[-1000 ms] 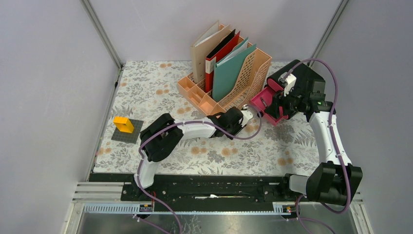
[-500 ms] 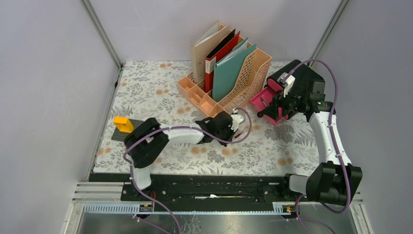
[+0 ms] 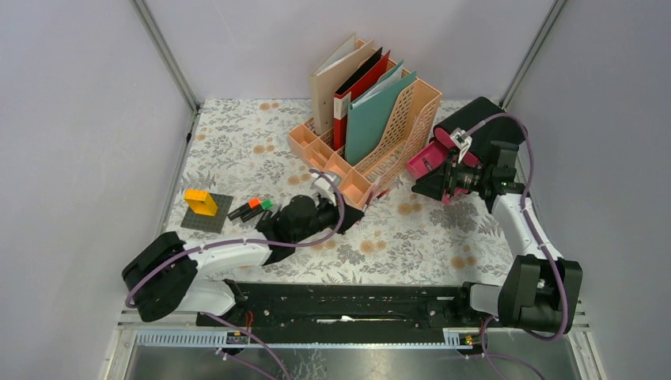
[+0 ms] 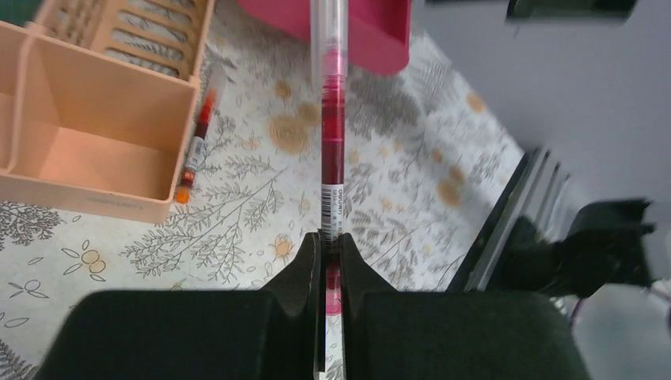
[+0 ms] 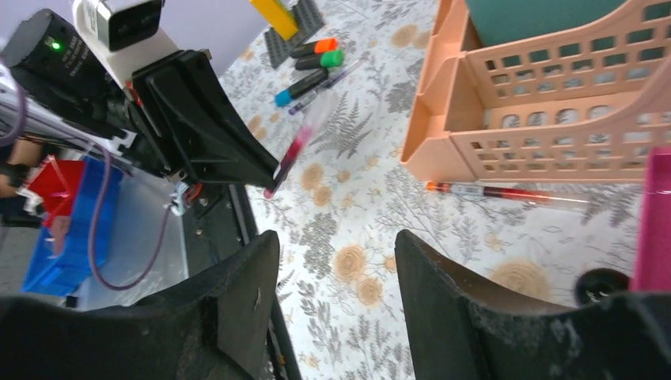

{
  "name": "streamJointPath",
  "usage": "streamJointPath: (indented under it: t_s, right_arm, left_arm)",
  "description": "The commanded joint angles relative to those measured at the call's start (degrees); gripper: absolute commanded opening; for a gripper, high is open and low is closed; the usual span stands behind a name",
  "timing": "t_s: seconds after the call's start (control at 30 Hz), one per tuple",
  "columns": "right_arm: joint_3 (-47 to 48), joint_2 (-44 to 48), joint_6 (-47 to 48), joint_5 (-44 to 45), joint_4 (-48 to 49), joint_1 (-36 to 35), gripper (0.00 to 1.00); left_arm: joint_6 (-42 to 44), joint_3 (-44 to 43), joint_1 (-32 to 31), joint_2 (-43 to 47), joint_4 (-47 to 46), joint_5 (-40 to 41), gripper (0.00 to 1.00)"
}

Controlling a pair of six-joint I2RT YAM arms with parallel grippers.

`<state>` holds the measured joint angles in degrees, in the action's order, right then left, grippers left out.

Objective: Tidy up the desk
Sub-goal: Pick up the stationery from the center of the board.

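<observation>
Two arms reach over the desk (image 3: 443, 245), a flat top under a whitish cloth printed with grey leaves and orange-brown flowers. It fills the floor between the grey walls, and the peach file rack (image 3: 396, 131) stands at its back middle. The rack holds upright folders (image 3: 372, 119) in beige, black, red and teal. Just in front of the rack's low front compartments, the left gripper (image 4: 331, 244) is pinched tight on a clear pen with red ink (image 4: 332, 119). It grips the pen near one end, so the barrel runs straight out past the fingertips. A second red pen (image 5: 498, 191) lies flat on the cloth along the rack's front-right foot, just beside it — whether the two touch cannot be told. To the right of the rack, the right gripper (image 5: 336, 261) hangs with its jaws apart and only cloth showing between them. It is next to a pink box (image 3: 427, 158) that sits close by the rack's right side. Out to the front left of the rack lie three markers (image 5: 316, 59) capped orange, green and blue, close together. Farther left of the rack than these, a yellow block (image 3: 200, 202) stands on a dark grey baseplate (image 3: 215, 220).
</observation>
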<state>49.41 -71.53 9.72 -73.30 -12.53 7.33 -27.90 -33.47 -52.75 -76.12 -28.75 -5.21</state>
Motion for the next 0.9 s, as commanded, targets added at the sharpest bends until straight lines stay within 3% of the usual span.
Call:
streamJointPath:
  t_s: [0.0, 0.2, 0.3, 0.67, 0.87]
  right_arm:
    - [-5.71, -0.49, -27.1, -4.31, 30.21, -3.42, 0.62]
    - [-12.22, -3.5, -50.28, -0.33, 57.59, -9.5, 0.66]
    - [-13.72, -6.01, -59.87, 3.79, 65.93, -11.37, 0.67]
    - [-14.45, -7.63, -63.12, 7.77, 68.11, -15.37, 0.68]
    - [-14.01, -9.05, -61.94, 7.58, 65.77, -18.0, 0.63]
  left_arm:
    - [-9.91, 5.29, 0.93, 4.42, -20.98, 4.54, 0.0]
    - [-14.23, 6.76, 1.0, 3.37, -28.73, 5.04, 0.0]
    - [-16.39, 6.42, 0.98, 1.09, -31.94, 4.17, 0.0]
    - [-21.77, 2.62, 0.86, -7.26, -35.85, -1.21, 0.0]
    - [-22.82, 1.6, 0.82, -9.35, -36.56, -2.8, 0.0]
